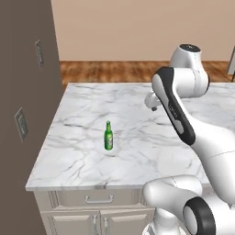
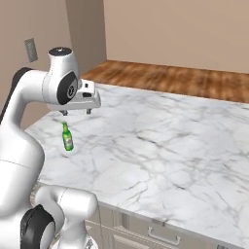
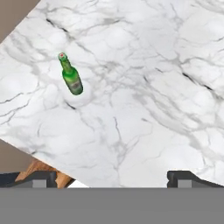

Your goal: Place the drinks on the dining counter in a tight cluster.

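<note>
The green bottle (image 1: 109, 136) stands upright on a white marble top (image 1: 137, 151) with grey veins, toward that top's left end in the left base view and well back from its front edge. It is slim, of green glass, with a narrow neck; in the hand view (image 3: 71, 77) its cap appears red. A paler band circles its body where a label would sit, but no writing or brand mark can be read at this size. In the right base view the bottle (image 2: 67, 137) lies below and slightly to the left of my gripper (image 2: 75, 112).

My gripper hangs in the air above the marble, well apart from the bottle, touching nothing. Its two dark fingertips (image 3: 41, 178) rise at the lower corners of the hand view, far apart, so the jaws are spread wide with bare marble between them. In the left base view my forearm hides most of the hand.

The marble top rests on a pale cabinet with drawers; one drawer handle (image 1: 98, 199) shows beneath the front edge. A tall brown panel (image 1: 23, 92) stands against the left end of the top and carries two small grey plates (image 1: 20, 123). Beyond the top lie a wooden floor (image 1: 110, 71) and a plain beige wall (image 2: 185, 29).
</note>
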